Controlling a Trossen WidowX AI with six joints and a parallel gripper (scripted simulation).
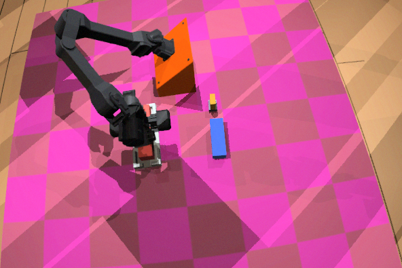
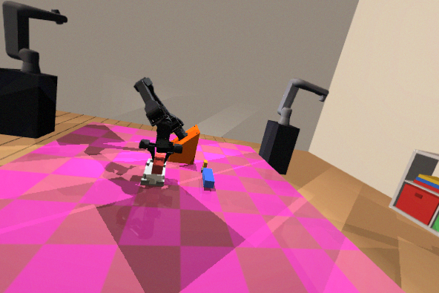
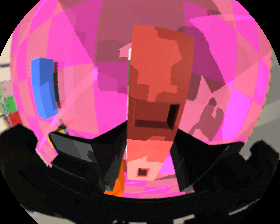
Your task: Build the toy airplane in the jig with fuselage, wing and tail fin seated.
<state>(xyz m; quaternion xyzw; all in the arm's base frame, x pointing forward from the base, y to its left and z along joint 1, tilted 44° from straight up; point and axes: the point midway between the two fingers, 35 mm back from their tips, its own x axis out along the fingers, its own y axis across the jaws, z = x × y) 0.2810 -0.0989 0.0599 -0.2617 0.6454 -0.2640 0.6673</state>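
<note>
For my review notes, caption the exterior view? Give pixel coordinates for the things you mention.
Jaws (image 2: 159, 159) grip the red fuselage (image 2: 159, 165) at the white cradle (image 2: 153, 179); blue wing (image 2: 208, 178) waits alongside.

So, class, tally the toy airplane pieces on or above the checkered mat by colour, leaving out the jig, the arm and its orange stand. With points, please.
Red: 1, the fuselage (image 1: 146, 152) (image 2: 158, 164) (image 3: 158, 65)
Blue: 1, the long block (image 1: 218, 138) (image 2: 208, 177) (image 3: 43, 89)
Yellow: 1, the small piece (image 1: 212, 99) (image 2: 205, 163)
Total: 3

So you've got a hot pink and dusty rose checkered mat (image 1: 305, 157) (image 2: 259, 264) (image 3: 106, 50), honestly pretty loud. Your fuselage (image 1: 146, 152) (image 2: 159, 164) (image 3: 156, 65) is red, over a pale grey-white cradle (image 1: 147, 163) (image 2: 153, 179). Off to the right your wing's (image 1: 218, 138) (image 2: 208, 178) (image 3: 43, 87) plain blue, the little fin piece (image 1: 212, 100) (image 2: 205, 164) is yellow-orange up top, and your arm's (image 1: 81, 65) (image 2: 156, 108) dark grey-black against that solid orange wedge (image 1: 176, 65) (image 2: 188, 149) (image 3: 116, 186).
</note>
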